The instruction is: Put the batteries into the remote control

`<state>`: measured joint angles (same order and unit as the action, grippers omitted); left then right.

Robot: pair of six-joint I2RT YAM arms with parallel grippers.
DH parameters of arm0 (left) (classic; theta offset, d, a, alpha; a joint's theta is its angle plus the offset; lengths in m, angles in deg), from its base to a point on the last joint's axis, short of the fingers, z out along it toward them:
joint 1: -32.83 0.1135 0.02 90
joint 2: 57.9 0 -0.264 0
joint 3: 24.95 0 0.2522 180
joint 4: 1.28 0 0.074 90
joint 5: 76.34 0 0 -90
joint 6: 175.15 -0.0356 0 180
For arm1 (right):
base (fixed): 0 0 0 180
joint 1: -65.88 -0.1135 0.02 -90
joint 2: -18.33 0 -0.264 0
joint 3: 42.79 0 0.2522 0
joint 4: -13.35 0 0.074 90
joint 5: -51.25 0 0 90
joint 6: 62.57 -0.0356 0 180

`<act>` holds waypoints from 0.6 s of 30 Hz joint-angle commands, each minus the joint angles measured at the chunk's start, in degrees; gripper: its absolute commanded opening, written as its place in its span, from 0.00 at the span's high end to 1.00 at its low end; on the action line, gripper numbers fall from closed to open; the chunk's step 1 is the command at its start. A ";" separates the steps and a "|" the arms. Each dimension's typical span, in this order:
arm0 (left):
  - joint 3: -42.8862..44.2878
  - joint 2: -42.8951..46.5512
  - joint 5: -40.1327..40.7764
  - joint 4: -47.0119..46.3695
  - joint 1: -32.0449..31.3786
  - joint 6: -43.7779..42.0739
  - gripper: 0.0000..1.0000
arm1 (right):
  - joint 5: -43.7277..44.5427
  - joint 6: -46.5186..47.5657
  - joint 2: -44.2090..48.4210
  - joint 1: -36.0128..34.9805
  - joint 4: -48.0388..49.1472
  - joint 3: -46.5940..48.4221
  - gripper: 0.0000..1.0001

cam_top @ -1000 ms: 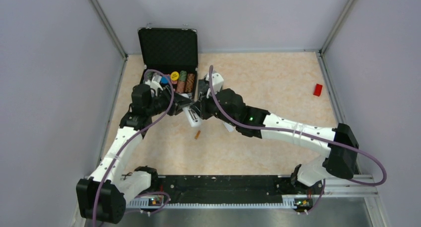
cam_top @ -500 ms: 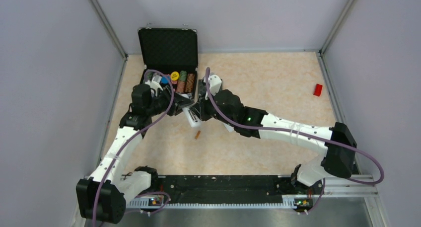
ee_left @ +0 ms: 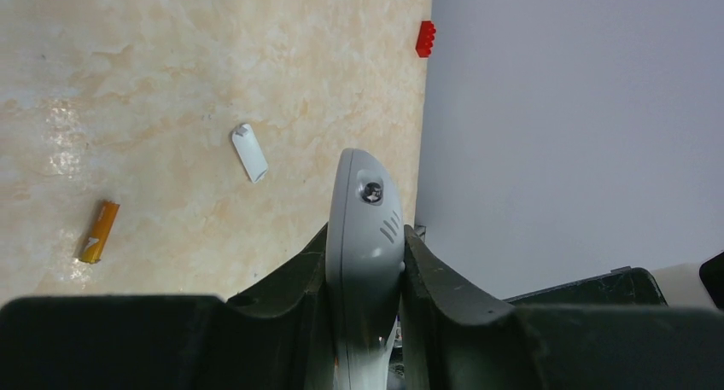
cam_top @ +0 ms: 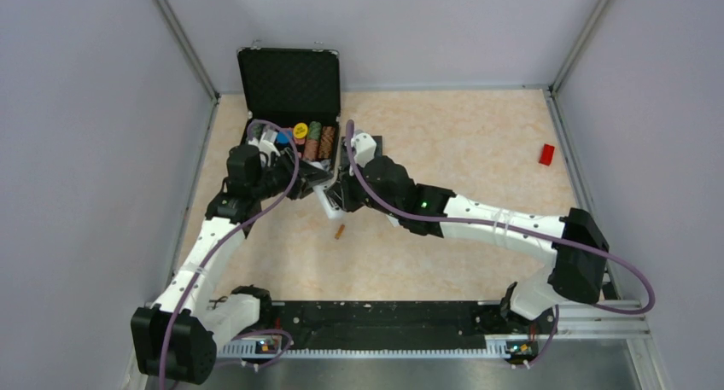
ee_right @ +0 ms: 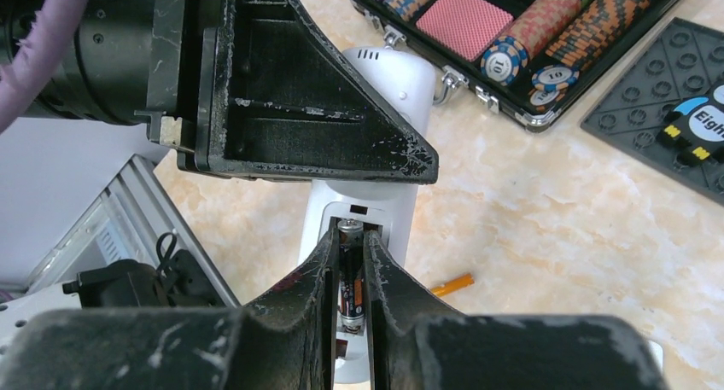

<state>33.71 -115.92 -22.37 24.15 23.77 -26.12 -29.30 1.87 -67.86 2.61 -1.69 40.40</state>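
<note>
slim white remote control [ee_right: 384, 204], blackish battery [ee_right: 351, 279]

White remote [ee_right: 391, 76] w/ back bay open, dark batt [ee_right: 350, 292] lengthwise at bay, orange batt [ee_left: 99, 231] flat on table [ee_left: 171, 66].

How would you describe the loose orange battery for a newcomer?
Start at the open black case, far left. The white remote is held before it. The battery lies on the tabletop beside that: slim and orange, unlike the flat white cover.
</note>
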 commanded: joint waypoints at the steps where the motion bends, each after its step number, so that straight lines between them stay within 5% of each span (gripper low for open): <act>1: 3.01 0.95 0.64 -2.36 -0.17 -1.10 1.00 | -1.25 0.57 -1.40 -0.89 -2.74 2.12 0.86; 18: 2.64 1.75 1.83 -1.24 -0.17 -2.13 1.00 | 1.84 -3.19 -0.65 -0.89 -5.03 4.22 0.65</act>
<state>33.71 -115.79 -20.27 26.00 23.73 -27.78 -28.38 -0.20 -68.87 2.41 -5.17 42.02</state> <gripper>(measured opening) 0.320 0.336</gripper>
